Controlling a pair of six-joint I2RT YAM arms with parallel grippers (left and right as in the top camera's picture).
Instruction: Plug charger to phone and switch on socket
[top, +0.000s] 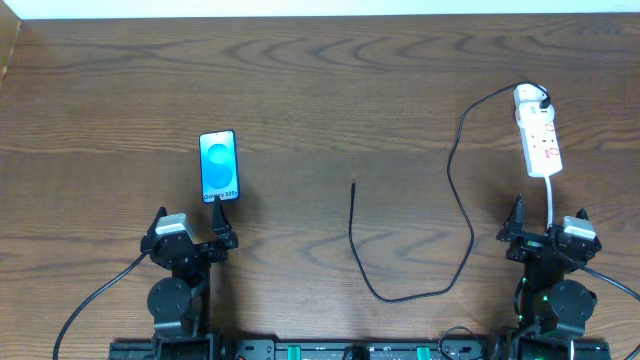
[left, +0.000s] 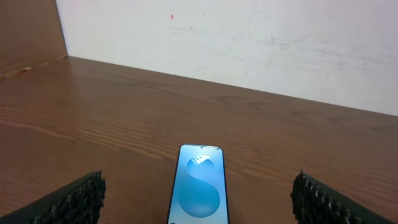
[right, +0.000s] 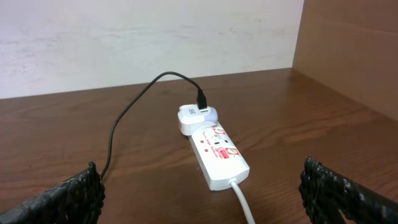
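Observation:
The phone (top: 219, 166) lies flat on the table at the left with its blue screen lit; it also shows in the left wrist view (left: 199, 185). My left gripper (top: 192, 233) is open and empty just in front of it. The black charger cable (top: 462, 215) runs from a white adapter in the socket's far end, loops down the table, and ends in a free tip (top: 353, 184) at the centre. The socket (top: 537, 130) lies at the right, also seen in the right wrist view (right: 214, 152). My right gripper (top: 548, 232) is open and empty in front of it.
The socket's white cord (top: 552, 200) runs toward my right arm, also in the right wrist view (right: 244, 202). A white wall (left: 249, 43) stands at the table's far edge. Brown side panels stand at the left (left: 28, 31) and right (right: 351, 46).

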